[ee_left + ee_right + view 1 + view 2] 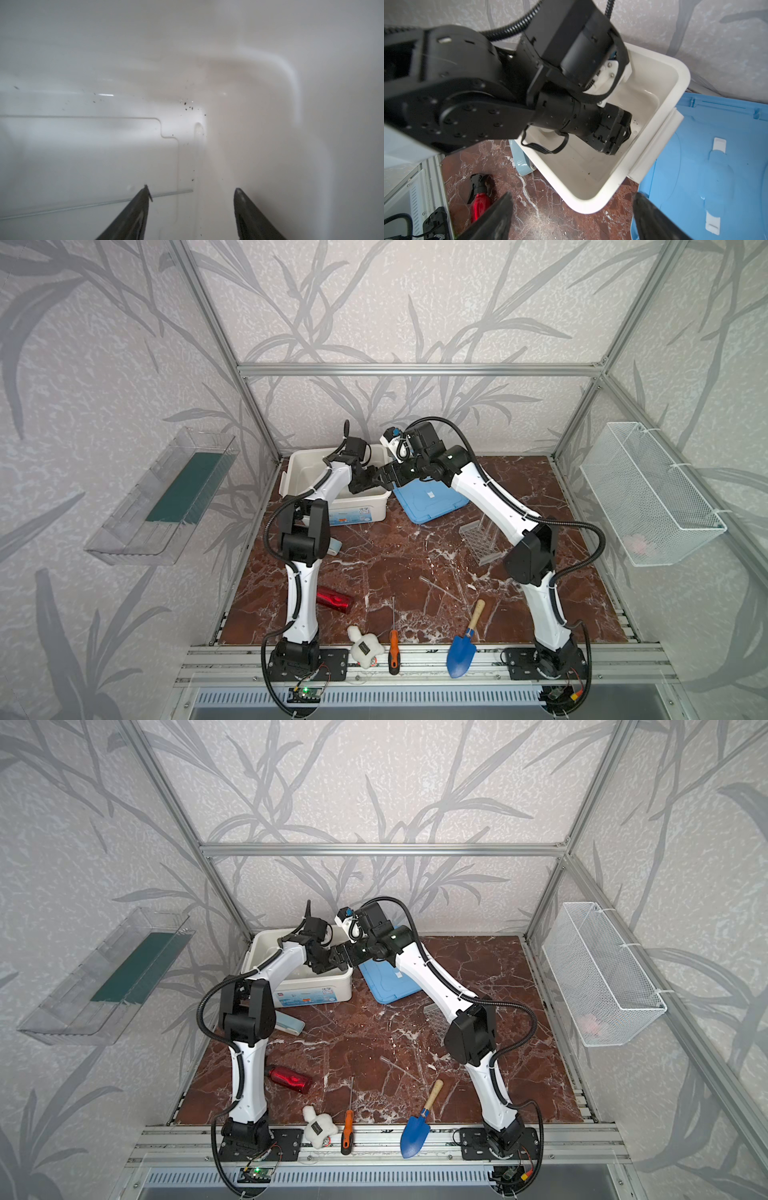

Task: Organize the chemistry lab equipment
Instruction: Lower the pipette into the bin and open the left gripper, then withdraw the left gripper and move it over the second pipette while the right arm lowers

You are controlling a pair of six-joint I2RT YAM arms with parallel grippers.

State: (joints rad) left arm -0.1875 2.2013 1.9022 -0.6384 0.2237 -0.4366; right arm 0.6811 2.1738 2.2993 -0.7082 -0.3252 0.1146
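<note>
The white rectangular plastic bin [361, 510] is stood open at the back, with its flat blue lid [432, 497] laid just beside it, presumably so equipment can be dropped in. The clear grid rack [478, 541] is left outside, well apart from the bin. The left gripper [191, 189] is reached inside with its jaws parted and empty, and a thin clear rod [83, 206] is seen loose on the bin floor. The right gripper [572, 194] is held spread and empty above the bin's corner. The bin's front label cannot be read.

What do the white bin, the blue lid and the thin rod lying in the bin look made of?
The white bin looks like moulded plastic, glossy, with soft highlights and rounded corners. The blue lid is likely plastic too, semi-gloss, with moulded ridges. The thin rod is clear glass or plastic, I cannot tell which; the bin floor shows through it.
</note>
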